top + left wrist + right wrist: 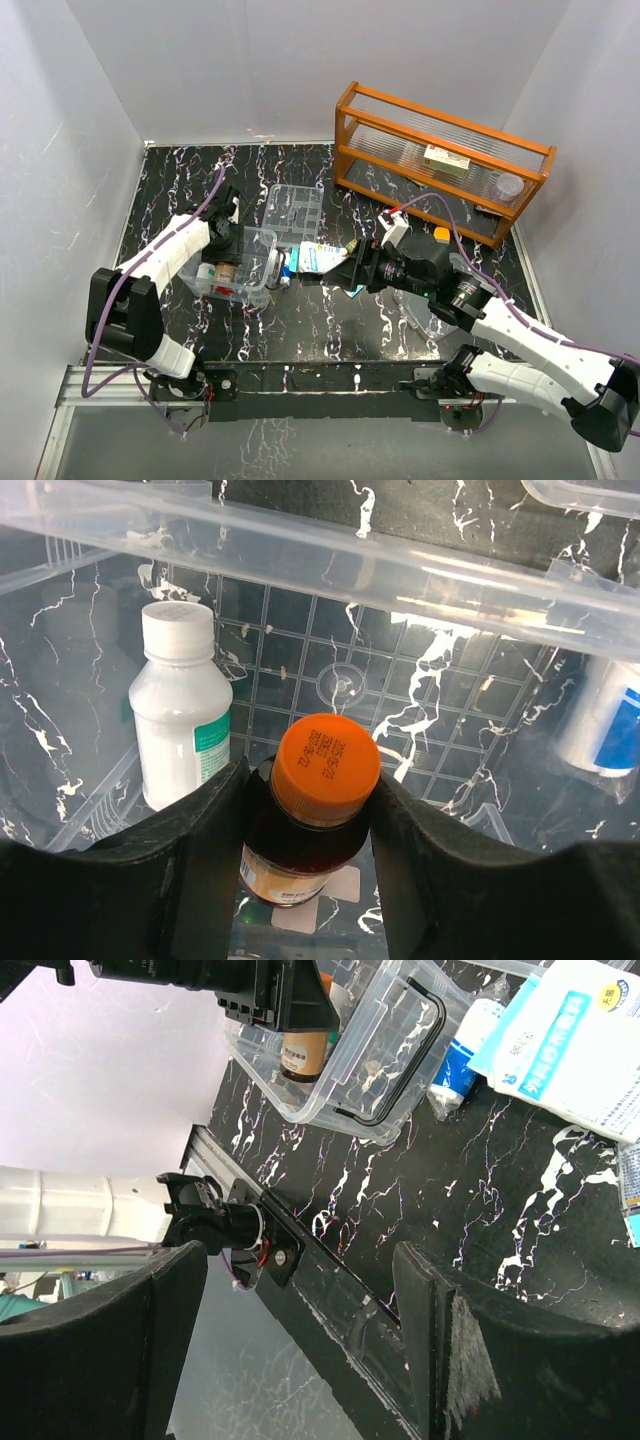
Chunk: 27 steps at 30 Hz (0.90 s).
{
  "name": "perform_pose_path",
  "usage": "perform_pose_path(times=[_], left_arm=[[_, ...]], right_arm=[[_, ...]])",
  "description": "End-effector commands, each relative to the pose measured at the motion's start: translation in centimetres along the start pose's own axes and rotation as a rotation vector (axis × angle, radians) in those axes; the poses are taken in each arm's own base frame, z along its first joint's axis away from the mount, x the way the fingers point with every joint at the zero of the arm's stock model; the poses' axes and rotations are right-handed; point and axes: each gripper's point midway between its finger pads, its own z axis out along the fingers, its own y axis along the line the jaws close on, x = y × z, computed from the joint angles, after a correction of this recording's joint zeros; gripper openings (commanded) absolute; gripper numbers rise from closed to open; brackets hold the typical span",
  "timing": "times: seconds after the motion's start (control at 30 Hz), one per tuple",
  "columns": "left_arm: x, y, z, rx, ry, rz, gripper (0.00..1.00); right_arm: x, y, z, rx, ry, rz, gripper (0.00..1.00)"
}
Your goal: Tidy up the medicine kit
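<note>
Stage: loading of the medicine kit [258, 240], judged partway through (nowhere near the end).
Left gripper [310, 780]: clamped on a brown bottle [300, 865] just below its orange cap, holding it upright inside the kit's box, low over the gridded floor.
Right gripper [300, 1270]: spread wide with nothing between the fingers, hovering over the dark marbled table [420, 1210], near a white packet [590, 1040].
Kit location: left of centre on the table, open at the top, directly ahead of the left arm.
Already in: a white bottle [180, 710], upright beside the brown one and not touching it.
Outside: the white packet and a blue-and-white container [460, 1055], both lying on the table just beside the box on its right.
Divided tray [296, 210]: on the table behind the box, not seated in it (contents hard to judge through clear plastic).
Lid: not closing the box; a dark handle visible along the box's side in the right wrist view, attachment unclear.
Left to do, by judgement: setting down and releasing the brown bottle, bringing in the loose items, fitting the tray, closing up.
Orange rack [440, 150]: back right, holding a small carton and a round item; no part of the job.
</note>
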Motion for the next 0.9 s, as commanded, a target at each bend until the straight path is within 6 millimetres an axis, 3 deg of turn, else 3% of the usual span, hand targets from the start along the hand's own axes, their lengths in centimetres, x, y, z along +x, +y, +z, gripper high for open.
perform_pose_path(times=[0.0,0.1,0.23,0.37,0.5,0.63,0.77,0.87], left_arm=[[-0.8,1.0,-0.7,-0.040,-0.074,-0.025,0.24],[-1.2,1.4,-0.8,-0.059,-0.101,-0.020,0.26],[-1.6,0.5,-0.6,-0.005,-0.122,0.003,0.29],[-0.8,0.9,0.4,-0.036,-0.096,-0.003,0.29],[0.0,1.4,1.0,-0.066,-0.086,-0.005,0.30],[0.3,2.3,1.3,-0.119,-0.073,-0.008,0.35],[0.0,2.5,1.1,-0.135,-0.069,-0.014,0.48],[-0.2,2.6,1.2,-0.145,-0.065,-0.014,0.50]], right_arm=[[-1.3,1.6,-0.1,-0.066,-0.051,-0.005,0.73],[-1.1,1.3,0.0,-0.050,-0.044,-0.005,0.73],[-1.2,0.5,-0.1,-0.028,-0.067,-0.008,0.73],[-2.1,-0.2,-0.3,0.011,-0.118,-0.034,0.74],[-1.7,-1.0,0.2,0.037,-0.101,-0.036,0.74],[-1.3,-1.4,0.5,0.043,-0.094,-0.033,0.74],[-1.0,-1.7,0.5,0.044,-0.089,-0.024,0.74],[-0.8,-1.8,0.6,0.038,-0.090,-0.017,0.74]])
